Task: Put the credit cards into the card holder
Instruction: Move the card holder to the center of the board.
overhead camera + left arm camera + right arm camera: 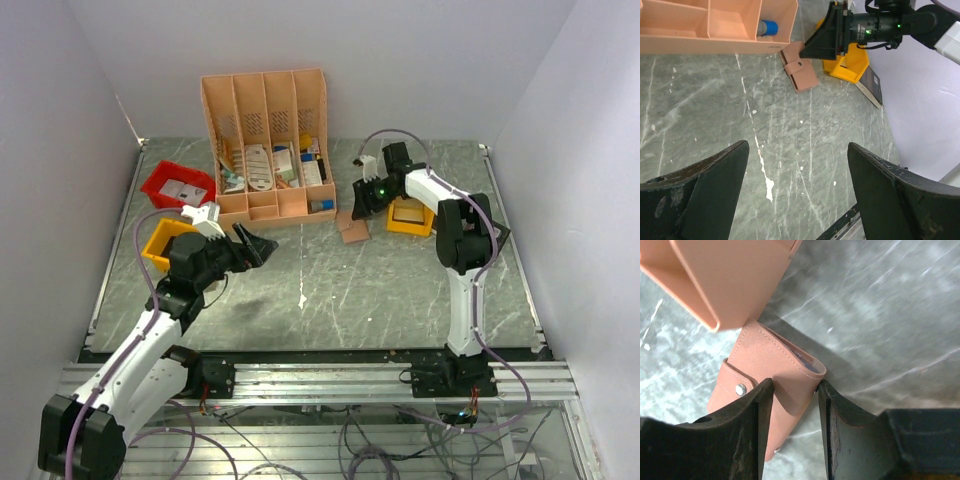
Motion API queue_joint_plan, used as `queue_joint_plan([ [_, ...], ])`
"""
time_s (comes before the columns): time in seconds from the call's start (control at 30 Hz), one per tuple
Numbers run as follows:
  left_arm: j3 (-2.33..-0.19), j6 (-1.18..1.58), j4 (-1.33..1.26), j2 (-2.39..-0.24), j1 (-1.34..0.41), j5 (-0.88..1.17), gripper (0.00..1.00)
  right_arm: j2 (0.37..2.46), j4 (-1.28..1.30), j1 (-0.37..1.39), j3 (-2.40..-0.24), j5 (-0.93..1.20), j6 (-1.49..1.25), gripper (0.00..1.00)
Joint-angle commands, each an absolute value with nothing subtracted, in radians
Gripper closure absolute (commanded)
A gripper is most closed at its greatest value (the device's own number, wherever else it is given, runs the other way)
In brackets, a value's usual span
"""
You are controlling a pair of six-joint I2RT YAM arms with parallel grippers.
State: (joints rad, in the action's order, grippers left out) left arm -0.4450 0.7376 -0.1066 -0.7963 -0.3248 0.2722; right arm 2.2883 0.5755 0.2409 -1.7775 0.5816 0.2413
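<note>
The tan-brown card holder [352, 228] [800, 74] lies folded flat on the green marble table, just off the peach organiser's front right corner. In the right wrist view its snap strap and a sliver of bluish pocket show [770, 360]. My right gripper [356, 208] [794, 385] stands over it, open but narrow. The holder's near corner lies between the jaws. One finger touches its edge; the other overlaps its face. My left gripper [262, 243] [796, 145] hovers wide open over bare table, holding nothing. I cannot pick out the credit cards for certain.
The peach slotted organiser [265, 140] [715, 25] [725, 275] stands at the back with assorted items. A yellow bin [410, 215] [850, 65] sits behind the right gripper, a black book [871, 85] beside it. A red bin [178, 184] and another yellow bin [162, 243] are at the left.
</note>
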Motion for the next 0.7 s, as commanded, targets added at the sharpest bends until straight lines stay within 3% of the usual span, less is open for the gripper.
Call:
queue_joint_plan([
  [0.0,-0.419,0.734,-0.151,-0.792,-0.335,0.291,0.10,2.210,0.623,0.282,-1.625,0.641,0.286,0.66],
  [0.43,-0.374,0.794,-0.239,-0.826,-0.354,0.309,0.13,1.929,0.495,0.365,-1.255,0.708,0.259,0.69],
  [0.67,-0.366,0.810,-0.290,-0.875,-0.399,0.284,0.14,1.919,0.504,0.426,-1.233,0.767,0.330,0.69],
])
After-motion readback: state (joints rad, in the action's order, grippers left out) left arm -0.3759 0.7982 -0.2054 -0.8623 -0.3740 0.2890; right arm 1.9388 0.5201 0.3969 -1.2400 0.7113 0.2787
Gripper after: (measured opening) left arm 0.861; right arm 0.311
